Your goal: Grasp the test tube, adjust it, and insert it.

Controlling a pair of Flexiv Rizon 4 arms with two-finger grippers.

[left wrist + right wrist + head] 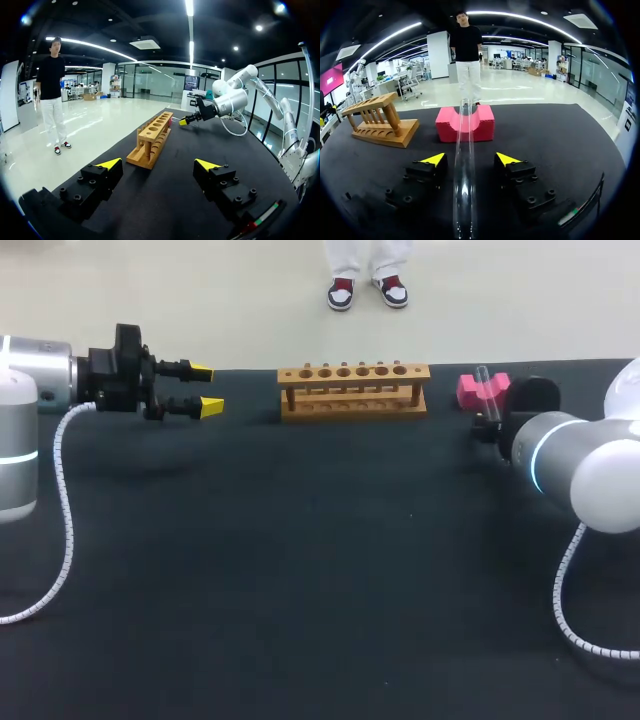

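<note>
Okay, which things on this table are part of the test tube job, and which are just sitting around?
Part of the job: test tube, lying between the fingers of the right gripper, which is open; wooden rack with its row of holes.
Just about: pink block ahead of that gripper; left gripper, open, off to the rack's side.

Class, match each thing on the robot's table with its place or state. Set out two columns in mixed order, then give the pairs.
Things:
1 test tube
2 wooden rack
3 pink block
4 left gripper

Place or state:
a open, holding nothing
b all holes empty
c between the fingers of the open right gripper
d under the tube's far end

Pairs: 1-c; 2-b; 3-d; 4-a
</note>
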